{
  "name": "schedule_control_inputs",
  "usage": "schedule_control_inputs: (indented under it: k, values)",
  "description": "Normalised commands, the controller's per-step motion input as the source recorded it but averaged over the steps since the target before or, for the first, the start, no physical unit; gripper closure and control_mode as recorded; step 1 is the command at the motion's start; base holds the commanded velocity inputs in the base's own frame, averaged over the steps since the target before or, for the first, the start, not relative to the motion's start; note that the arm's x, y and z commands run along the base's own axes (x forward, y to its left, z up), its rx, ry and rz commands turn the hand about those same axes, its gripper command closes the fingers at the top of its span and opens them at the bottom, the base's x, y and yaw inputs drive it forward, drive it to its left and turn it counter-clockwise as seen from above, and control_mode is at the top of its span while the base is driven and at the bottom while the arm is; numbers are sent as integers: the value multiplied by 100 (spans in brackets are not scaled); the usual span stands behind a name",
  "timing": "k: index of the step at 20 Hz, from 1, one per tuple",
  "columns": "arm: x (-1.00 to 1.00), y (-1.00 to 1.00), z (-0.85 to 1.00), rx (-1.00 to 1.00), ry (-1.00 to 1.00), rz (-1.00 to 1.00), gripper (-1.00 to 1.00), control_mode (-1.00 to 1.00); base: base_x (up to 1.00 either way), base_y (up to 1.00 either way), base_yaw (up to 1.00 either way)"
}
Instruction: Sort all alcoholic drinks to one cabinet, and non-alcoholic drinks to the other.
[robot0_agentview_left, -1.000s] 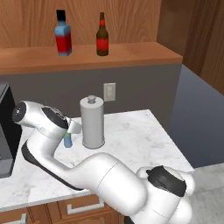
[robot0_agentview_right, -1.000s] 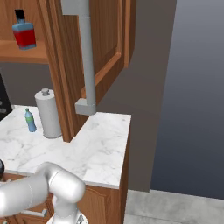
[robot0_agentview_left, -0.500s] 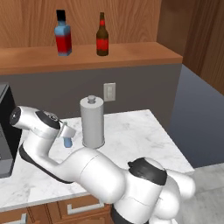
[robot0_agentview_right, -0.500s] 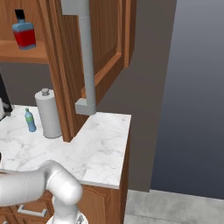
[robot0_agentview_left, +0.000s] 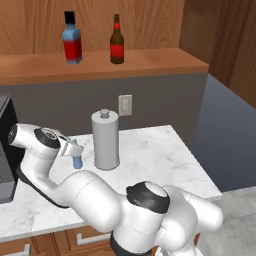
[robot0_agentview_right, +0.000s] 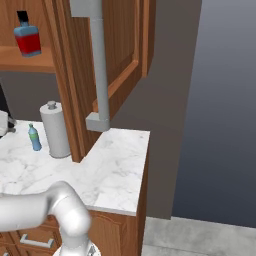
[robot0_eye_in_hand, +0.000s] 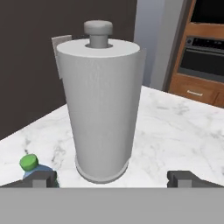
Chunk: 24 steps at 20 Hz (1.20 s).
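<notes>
Paper-towel roll (robot0_eye_in_hand: 101, 105) stands just beside light-blue bottle (robot0_eye_in_hand: 31, 166) (green cap)

My arm (robot0_agentview_left: 100, 200) is glossy white, built of fat rounded segments. A dark, near-black ring caps the joints, one at the big elbow housing and one near the wrist. The hand (robot0_agentview_left: 67, 148) at the end is pale grey-white and boxy. Finger tips (robot0_eye_in_hand: 41, 178) are small, dark grey, blocky. No cables, screws or markings that I can make out.
</notes>
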Motion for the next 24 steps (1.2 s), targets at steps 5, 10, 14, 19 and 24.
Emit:
schedule_control_inputs:
  k: [5, 10, 14, 19, 24]
  values:
    - [17, 0, -27, -5, 2, -5, -100, -100, 0, 0, 0]
    - [17, 0, -27, -1, 0, -3, -100, -100, 0, 0, 0]
    - [19, 0, -26, 0, 0, -1, -100, -100, 0, 0, 0]
    - [22, 0, -29, -2, 0, 0, -100, -100, 0, 0, 0]
    - [29, 0, -30, -2, 0, 0, -100, -100, 0, 0, 0]
